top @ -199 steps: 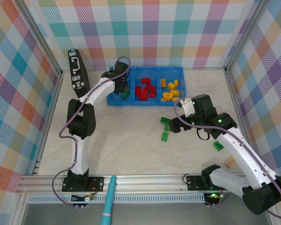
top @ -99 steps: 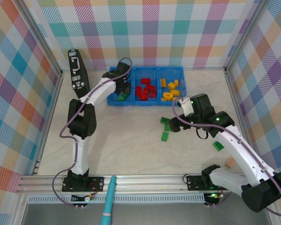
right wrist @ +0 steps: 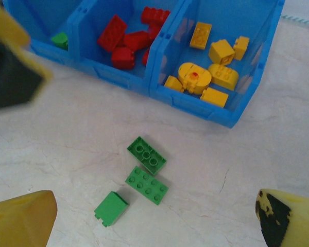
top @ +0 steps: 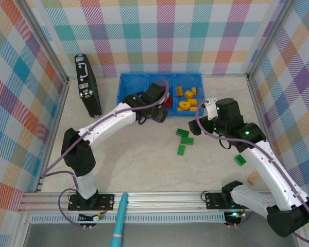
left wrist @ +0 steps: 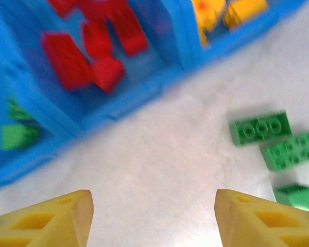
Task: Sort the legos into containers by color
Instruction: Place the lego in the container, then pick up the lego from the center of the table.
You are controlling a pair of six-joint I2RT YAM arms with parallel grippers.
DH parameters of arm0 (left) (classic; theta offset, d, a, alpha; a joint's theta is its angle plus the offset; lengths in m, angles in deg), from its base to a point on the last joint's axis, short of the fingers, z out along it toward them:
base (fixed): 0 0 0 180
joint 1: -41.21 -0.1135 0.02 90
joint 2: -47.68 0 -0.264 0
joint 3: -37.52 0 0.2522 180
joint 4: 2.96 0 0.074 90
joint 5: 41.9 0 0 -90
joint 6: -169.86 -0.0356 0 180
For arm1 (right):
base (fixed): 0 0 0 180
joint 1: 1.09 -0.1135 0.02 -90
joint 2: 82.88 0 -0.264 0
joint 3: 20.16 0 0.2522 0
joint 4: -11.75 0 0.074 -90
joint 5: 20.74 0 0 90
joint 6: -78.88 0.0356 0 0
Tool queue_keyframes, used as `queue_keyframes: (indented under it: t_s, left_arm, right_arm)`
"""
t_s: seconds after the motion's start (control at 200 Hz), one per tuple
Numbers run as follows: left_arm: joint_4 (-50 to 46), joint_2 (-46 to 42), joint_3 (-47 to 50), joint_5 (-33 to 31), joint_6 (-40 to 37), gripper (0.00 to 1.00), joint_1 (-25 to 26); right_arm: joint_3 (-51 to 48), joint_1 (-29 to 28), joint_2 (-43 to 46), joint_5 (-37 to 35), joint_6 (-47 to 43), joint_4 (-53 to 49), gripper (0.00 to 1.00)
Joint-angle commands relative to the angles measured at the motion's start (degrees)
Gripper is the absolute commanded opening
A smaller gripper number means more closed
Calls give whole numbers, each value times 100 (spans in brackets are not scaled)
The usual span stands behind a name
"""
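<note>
The left claw [left wrist: 154, 222] holds nothing: its two yellow fingertips stand moderately apart with bare pale tabletop between them. In the top view it hangs by the near wall of the blue tray [top: 127, 82], about at the middle compartment. In the left wrist view, three loose green bricks [left wrist: 260, 128] lie close together on the table at 2 o'clock from the claw. The tray's front wall runs across from 10 to 1 o'clock. Behind that wall the red bricks [left wrist: 87, 56] lie in the middle compartment at 11 o'clock. Two green bricks sit in the left compartment at 10 o'clock.

The right claw [right wrist: 154, 220] is spread wide and empty, one yellow finger at each lower corner of its wrist view. At its 12 o'clock lie the same three green bricks, just beside one another; one is studs-up, one is upside down and the third is tipped on its side. Farther out at 12 to 1 o'clock, the tray's right compartment holds the yellow-orange bricks [right wrist: 221, 51]. The round gear-like piece [right wrist: 194, 77] lies among them.

In the top view a fourth green brick [top: 240, 159] lies alone on the table beside the right forearm, at 5 o'clock from that claw. A tan wooden block [top: 253, 177] lies farther along the same line. A black case [top: 87, 85] sits at the tray's 9 o'clock, apart from it.
</note>
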Motion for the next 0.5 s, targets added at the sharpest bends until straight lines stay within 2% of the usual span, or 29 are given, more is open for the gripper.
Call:
queue_keyframes:
  t_s: [0.0,0.08,0.17,0.495]
  left_arm:
    - [43,248,277,521,541,64,369]
    - [484,343,517,973,966,64,582]
    - [717,511,608,1189,1370,65,843]
    - [738,968,540,1383,2490,66,1143]
  right_arm:
    - [226,41,-33,-47,-89,243,99]
    - [236,60,-34,-23,-147,328,99]
    - [242,77,-26,3,-178,426,99]
    - [65,109,65,-17,-178,569,99]
